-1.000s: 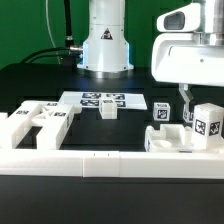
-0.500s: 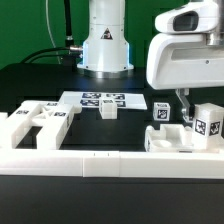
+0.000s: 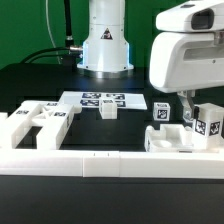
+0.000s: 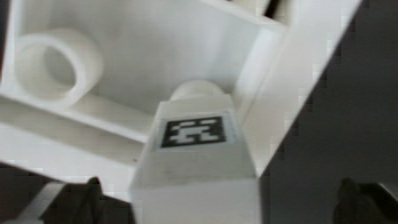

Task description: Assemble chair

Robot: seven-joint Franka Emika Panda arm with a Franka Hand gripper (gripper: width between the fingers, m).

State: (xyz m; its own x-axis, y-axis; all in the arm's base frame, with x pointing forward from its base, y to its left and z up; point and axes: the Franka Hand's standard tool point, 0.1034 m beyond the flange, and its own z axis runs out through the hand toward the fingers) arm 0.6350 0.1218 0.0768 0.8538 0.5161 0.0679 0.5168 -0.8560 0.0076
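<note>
The chair's parts lie in two groups. At the exterior view's right a white base piece point(image 3: 180, 141) carries a short square post with tags point(image 3: 160, 112) point(image 3: 207, 123). At the left lie slotted panels point(image 3: 35, 125), and a small white block point(image 3: 108, 108) sits mid-table. My gripper point(image 3: 186, 108) hangs over the right group, astride the post. In the wrist view a tagged post point(image 4: 196, 135) stands against a white panel with a round hole point(image 4: 54, 65). My gripper point(image 4: 217, 206) is open, its dark fingertips point(image 4: 71, 205) on either side of the post's end, with a gap on both sides.
The marker board point(image 3: 100, 98) lies flat behind the small block. A long low white border rail point(image 3: 80, 160) runs along the front. The robot's base point(image 3: 105, 40) stands at the back with cables to its left.
My gripper has shifted slightly over the right group of parts. The parts have not moved.
</note>
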